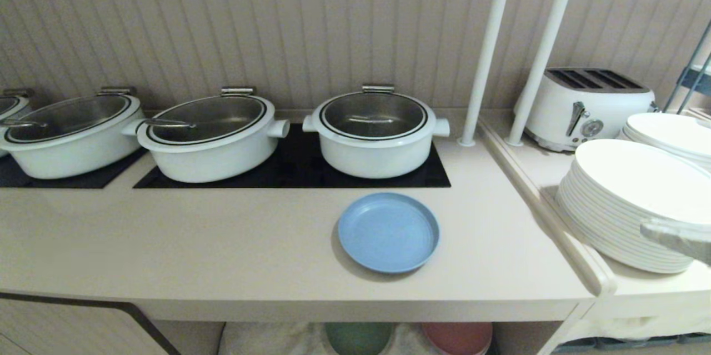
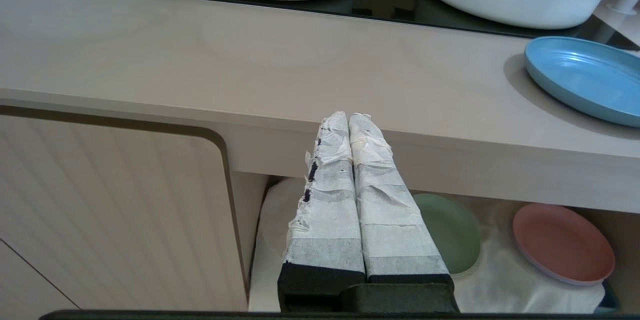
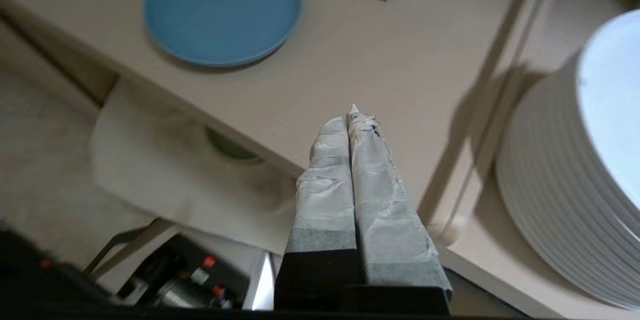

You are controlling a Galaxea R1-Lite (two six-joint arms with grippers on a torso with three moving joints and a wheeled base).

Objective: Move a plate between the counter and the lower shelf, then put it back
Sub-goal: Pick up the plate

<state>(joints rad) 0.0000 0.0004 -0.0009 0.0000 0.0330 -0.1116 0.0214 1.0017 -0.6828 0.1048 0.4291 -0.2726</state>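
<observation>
Taped right gripper [image 3: 351, 118] jaws, pressed together and empty, hover above the tabletop [image 1: 222, 244] edge well to the right of the blue plate [image 1: 388, 232], which lies flat on the counter, probably light, stiff and slippery, best pinched at its low raised rim.

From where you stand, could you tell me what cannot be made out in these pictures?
- Lower shelf: head view cuts it at the bottom edge; the counter overhangs it.
- Green plate: left end effector covers part of it in the left wrist view.
- Right end effector: a blurred sliver at the head view's right edge.
- Leftmost pot: cut by the left edge.
</observation>
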